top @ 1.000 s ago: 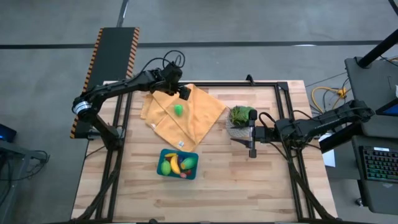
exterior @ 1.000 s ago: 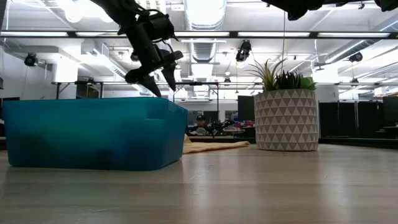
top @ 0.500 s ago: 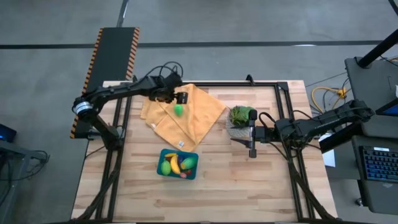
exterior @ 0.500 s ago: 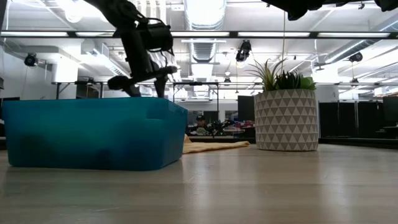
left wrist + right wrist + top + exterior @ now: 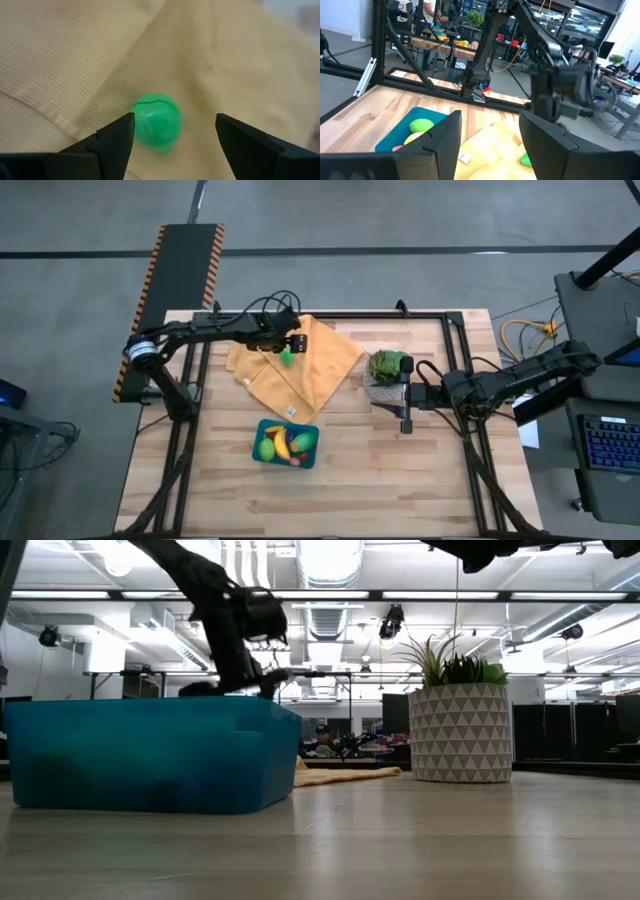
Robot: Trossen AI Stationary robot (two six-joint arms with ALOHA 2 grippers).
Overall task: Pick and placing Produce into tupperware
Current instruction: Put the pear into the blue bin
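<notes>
Your left pincer (image 5: 172,137) stands wide just above the green toy fruit (image 5: 156,122) on the yellow cloth (image 5: 320,365) at the bench's far left, fruit nearer one finger, while the half-open right pincer (image 5: 406,418) waits empty beside the plant pot.

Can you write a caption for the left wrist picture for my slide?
The left claw, wide open, hovers over a little green toy fruit on a yellow cloth.
</notes>
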